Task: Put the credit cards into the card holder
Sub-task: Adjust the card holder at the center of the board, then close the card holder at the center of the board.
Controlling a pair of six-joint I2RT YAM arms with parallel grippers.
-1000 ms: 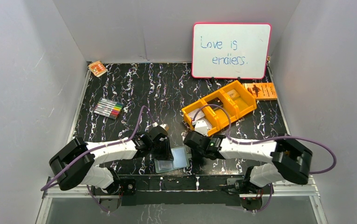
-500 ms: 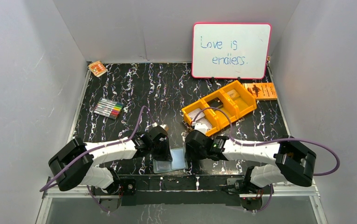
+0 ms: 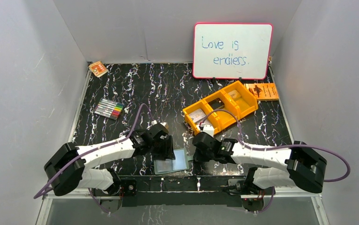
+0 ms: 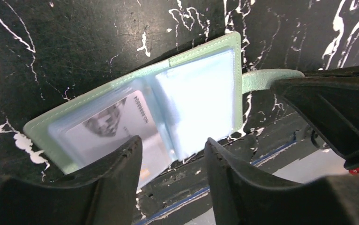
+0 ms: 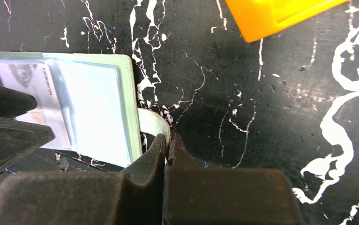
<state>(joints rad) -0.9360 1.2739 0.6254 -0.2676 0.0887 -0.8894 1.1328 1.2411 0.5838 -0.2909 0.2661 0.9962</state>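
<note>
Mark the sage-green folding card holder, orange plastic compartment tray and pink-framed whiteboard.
Card holder (image 4: 201,101): left wrist view, clear inner pocket.
Orange tray (image 3: 249,95): top external view, end wall.
Whiteboard (image 3: 233,50): top external view, writing surface.

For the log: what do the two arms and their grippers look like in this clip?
The left arm and right arm match: white link shells between bulky black joint housings, each trailed by a looping purple cable. The left gripper and right gripper have chunky matte-black fingers that taper to blunt tips. No markings are legible.

Whiteboard (image 3: 232,50), markers (image 3: 108,108) (orange tray (image 3: 249,99)).
</note>
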